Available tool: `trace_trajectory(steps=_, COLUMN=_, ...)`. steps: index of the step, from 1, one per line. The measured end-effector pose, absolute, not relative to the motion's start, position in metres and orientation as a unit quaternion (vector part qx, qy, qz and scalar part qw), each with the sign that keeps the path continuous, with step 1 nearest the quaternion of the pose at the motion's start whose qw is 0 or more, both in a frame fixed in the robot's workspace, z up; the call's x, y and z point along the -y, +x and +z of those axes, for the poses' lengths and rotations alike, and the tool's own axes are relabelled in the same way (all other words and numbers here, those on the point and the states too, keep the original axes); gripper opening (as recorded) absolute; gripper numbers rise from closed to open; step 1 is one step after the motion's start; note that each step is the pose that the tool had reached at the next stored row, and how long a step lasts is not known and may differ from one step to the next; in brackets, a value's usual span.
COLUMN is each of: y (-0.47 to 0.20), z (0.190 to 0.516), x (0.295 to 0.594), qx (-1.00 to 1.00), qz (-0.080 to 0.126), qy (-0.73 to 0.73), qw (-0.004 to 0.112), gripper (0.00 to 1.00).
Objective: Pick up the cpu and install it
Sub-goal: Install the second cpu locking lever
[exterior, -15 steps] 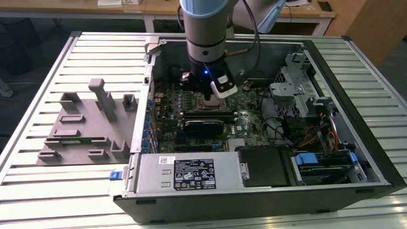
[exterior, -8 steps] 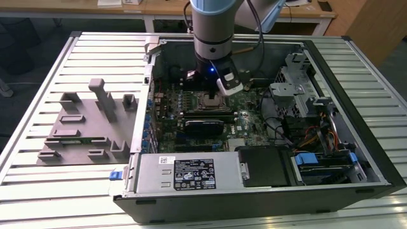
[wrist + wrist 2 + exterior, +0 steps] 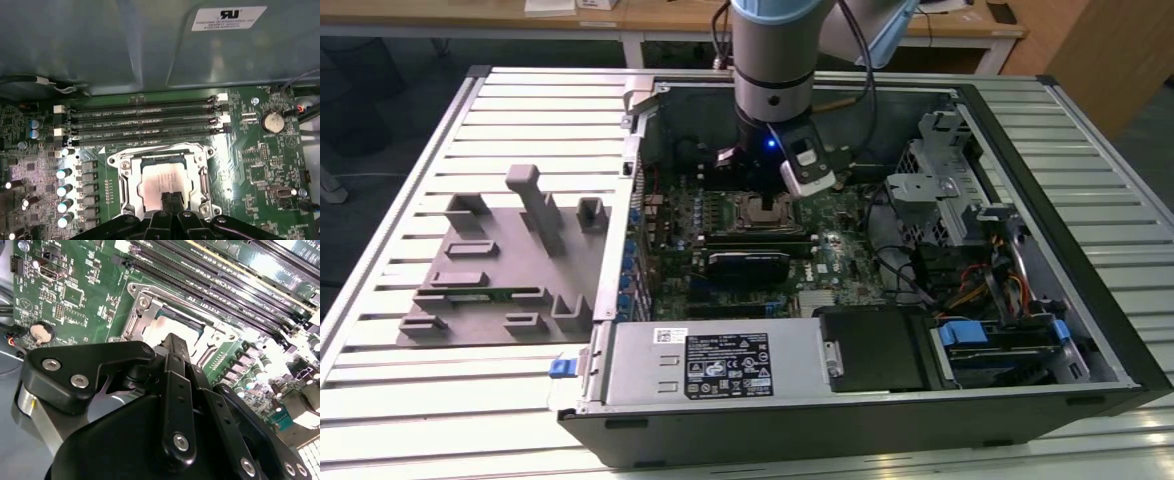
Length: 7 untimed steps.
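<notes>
My pincer (image 3: 171,200) over the socket

The cpu (image 3: 162,184), flat pale-silver square, lies in the steel socket frame (image 3: 119,165) mid-frame, directly beneath my narrow-set black fingertips.

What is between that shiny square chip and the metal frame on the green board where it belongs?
Nothing visible. In both wrist views the chip appears to sit inside the open metal socket frame on the green board, with the gripper right at its near edge. Whether it is fully seated cannot be told.
</notes>
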<state>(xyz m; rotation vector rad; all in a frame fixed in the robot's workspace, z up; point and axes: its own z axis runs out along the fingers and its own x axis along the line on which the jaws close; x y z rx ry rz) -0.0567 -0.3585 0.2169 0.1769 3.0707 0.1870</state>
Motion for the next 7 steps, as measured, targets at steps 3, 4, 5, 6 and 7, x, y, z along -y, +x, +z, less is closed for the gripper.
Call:
trace_trajectory(steps=3, y=-0.0562, z=0.2166, x=0.3584, qx=-0.996, qz=0.06, qy=0.058, qw=0.028, gripper=0.11)
trace_trajectory(steps=4, y=-0.0561, z=0.2166, x=0.3583, qx=-0.996, qz=0.061, qy=0.058, qw=0.028, gripper=0.11)
trace_trajectory(steps=5, y=-0.0561, z=0.2166, x=0.3583, qx=-0.996, qz=0.061, qy=0.058, qw=0.028, gripper=0.11)
trace_trajectory(steps=6, y=-0.0561, z=0.2166, x=0.3583, qx=-0.996, qz=0.061, qy=0.058, qw=0.028, gripper=0.11)
trace_trajectory(steps=7, y=-0.0561, z=0.2166, x=0.3583, qx=-0.996, qz=0.061, qy=0.058, qw=0.028, gripper=0.11)
